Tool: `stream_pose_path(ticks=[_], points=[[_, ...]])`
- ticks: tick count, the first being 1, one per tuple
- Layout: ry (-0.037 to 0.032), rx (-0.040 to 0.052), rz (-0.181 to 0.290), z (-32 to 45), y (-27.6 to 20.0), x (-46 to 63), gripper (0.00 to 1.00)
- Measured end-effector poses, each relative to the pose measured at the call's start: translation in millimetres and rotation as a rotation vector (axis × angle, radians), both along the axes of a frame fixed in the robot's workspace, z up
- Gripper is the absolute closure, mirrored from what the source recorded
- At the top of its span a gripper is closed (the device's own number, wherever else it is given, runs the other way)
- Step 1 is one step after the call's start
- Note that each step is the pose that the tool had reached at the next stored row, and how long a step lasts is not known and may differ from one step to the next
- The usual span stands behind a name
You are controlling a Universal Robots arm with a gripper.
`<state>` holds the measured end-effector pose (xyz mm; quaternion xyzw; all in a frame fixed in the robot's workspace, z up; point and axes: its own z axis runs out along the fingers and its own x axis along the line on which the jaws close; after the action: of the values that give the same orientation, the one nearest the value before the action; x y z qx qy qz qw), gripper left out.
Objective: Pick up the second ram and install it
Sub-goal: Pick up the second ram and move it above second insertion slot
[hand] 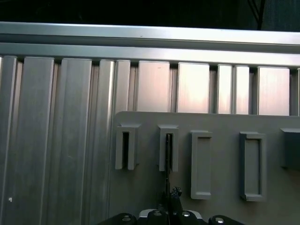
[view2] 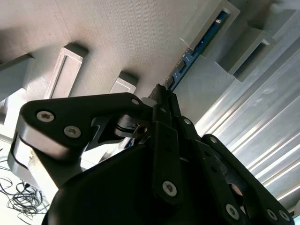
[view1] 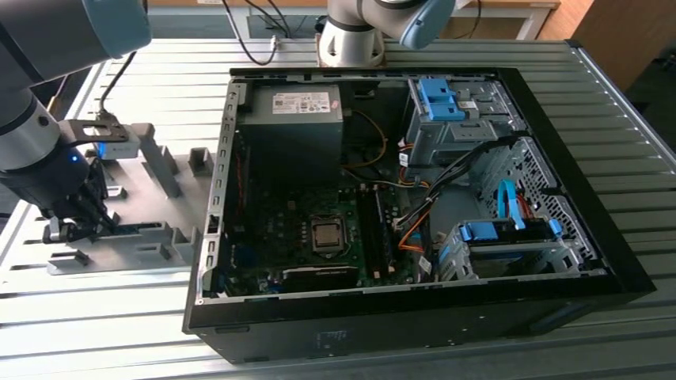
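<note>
The second ram [view2: 202,43] is a thin blue-green board standing on edge in the slots of grey fixture blocks [view2: 213,28] on a grey plate. It also shows edge-on as the ram [hand: 167,157] in the first wrist view. My gripper [view2: 161,93] has its black fingers closed around the stick's near end. The gripper [hand: 171,196] sits right at the ram's edge in the first wrist view. In the exterior view the gripper [view1: 82,229] hangs low over the fixture plate [view1: 138,198] at that view's left, beside the ram [view1: 132,229].
The open PC case [view1: 591,261] lies to the exterior view's right of the fixture. It holds the motherboard with black memory slots [view1: 370,226], a CPU socket [view1: 326,236], a power supply [view1: 290,119], cables and blue drive cages [view1: 496,233]. Everything rests on a ribbed aluminium table [view1: 95,332].
</note>
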<state>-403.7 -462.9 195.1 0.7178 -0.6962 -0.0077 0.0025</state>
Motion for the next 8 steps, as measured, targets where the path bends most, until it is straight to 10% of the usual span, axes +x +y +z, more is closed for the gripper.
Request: stream_pose_path(ticks=[8], points=[[0.0,0.0,0.0,8.3,0.0,0.0,0.86]])
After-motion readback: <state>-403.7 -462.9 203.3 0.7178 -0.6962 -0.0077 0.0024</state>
